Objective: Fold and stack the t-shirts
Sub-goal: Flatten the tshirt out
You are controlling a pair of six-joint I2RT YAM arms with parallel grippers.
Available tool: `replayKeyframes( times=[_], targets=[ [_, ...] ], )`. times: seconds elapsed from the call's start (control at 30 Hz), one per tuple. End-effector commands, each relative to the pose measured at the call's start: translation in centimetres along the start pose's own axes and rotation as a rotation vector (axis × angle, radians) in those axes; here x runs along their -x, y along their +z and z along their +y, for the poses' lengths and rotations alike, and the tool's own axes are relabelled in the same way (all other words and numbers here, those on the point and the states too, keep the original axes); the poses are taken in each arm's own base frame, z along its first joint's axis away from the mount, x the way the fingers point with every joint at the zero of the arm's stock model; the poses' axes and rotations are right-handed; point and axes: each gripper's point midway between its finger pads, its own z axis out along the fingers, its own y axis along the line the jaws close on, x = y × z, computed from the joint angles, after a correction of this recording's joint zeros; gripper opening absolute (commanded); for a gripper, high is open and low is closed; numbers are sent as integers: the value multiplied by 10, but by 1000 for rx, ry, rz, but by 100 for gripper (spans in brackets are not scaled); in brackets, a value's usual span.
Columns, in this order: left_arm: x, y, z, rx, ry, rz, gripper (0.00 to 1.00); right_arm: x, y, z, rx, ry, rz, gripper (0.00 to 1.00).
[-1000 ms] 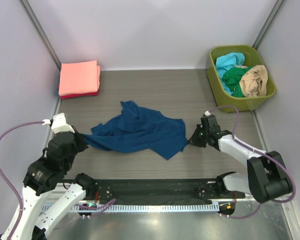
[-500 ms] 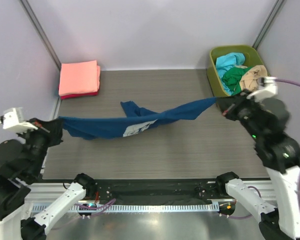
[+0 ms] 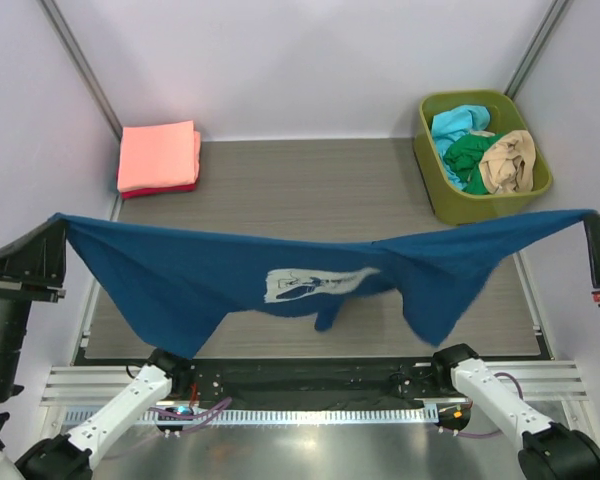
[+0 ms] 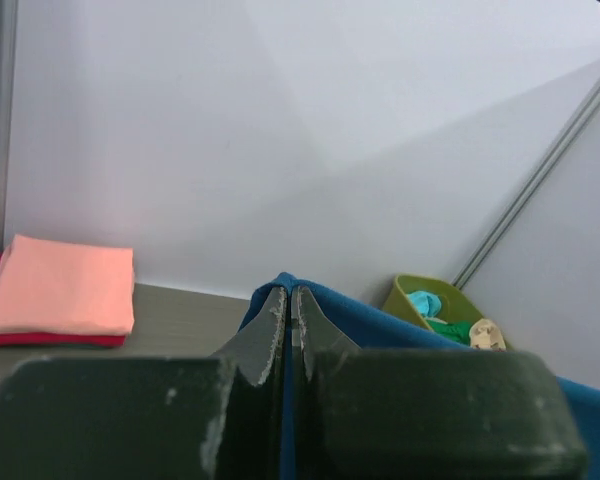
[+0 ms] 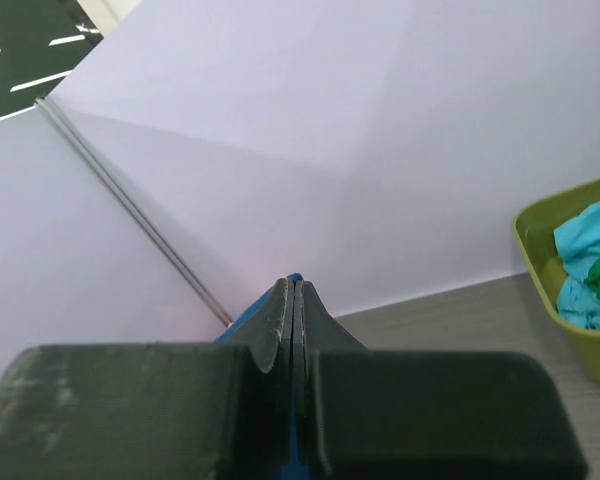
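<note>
Two ends of limp navy t-shirt (image 3: 180,270) clamped in left gripper (image 4: 288,298), right gripper (image 5: 293,290); print (image 3: 315,283) perhaps cartoon.

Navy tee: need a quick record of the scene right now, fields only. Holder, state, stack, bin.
item: navy tee, white print facing up
held by: left pincer and right pincer, both shut on its edges
state: stretched in the air between them, middle sagging; contact with table unclear
stack: folded pink tee on red tee, far left corner
bin: bin, far right, holds cyan tee, green tee, tan tee, all crumpled
</note>
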Motion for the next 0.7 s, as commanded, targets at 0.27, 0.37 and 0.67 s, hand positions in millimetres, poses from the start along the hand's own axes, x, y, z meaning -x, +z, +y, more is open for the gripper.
replayKeyframes(
  times=[0.27,0.37,0.67],
  targets=[
    [-131,144,30,401,314,470,0,-123,219,-63,-349,-239,305,1],
    [-192,164,83,525,266,632,0,-221,284,-113,-460,-295,496,1],
    [-401,185,220,675,45,1269,33,-446,359,-240,-627,-308,910,50]
  ],
)
